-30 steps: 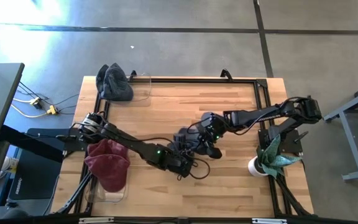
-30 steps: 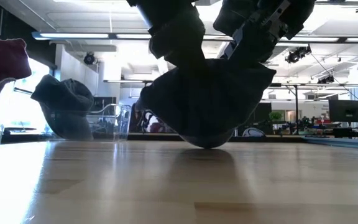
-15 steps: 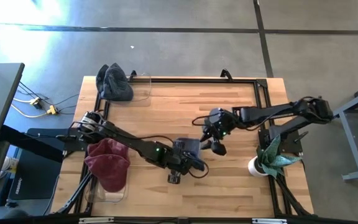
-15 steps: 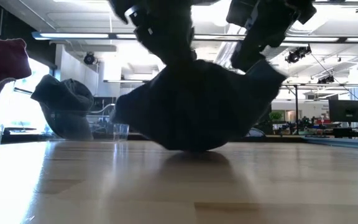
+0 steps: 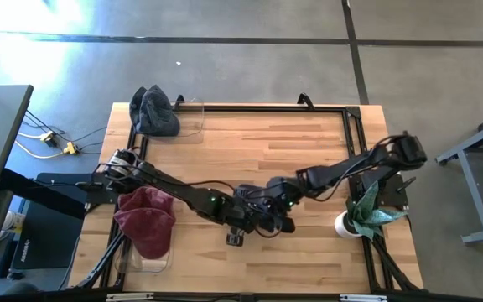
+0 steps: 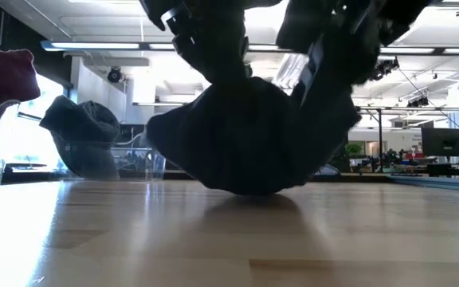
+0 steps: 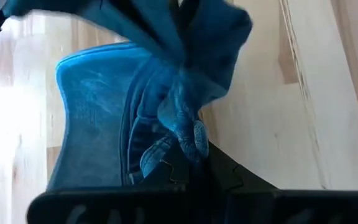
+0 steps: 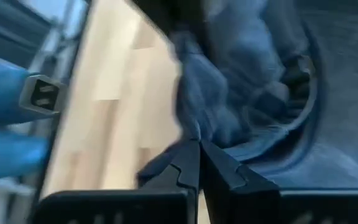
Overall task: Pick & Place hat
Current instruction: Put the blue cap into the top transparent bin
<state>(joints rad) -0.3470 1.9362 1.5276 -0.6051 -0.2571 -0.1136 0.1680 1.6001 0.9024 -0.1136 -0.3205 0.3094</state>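
Swinging back in since the earlier frame, the right gripper joined the left gripper, both pinching the blue hat mid-table, its underside touching the table but unplaced.

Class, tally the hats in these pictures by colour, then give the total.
Blue hat: 1
Grey hat: 1
Dark red hat: 1
Total: 3

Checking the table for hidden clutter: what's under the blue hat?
Bare wooden table shows around the blue hat, which touches it; nothing visible beneath, though its underside is covered.
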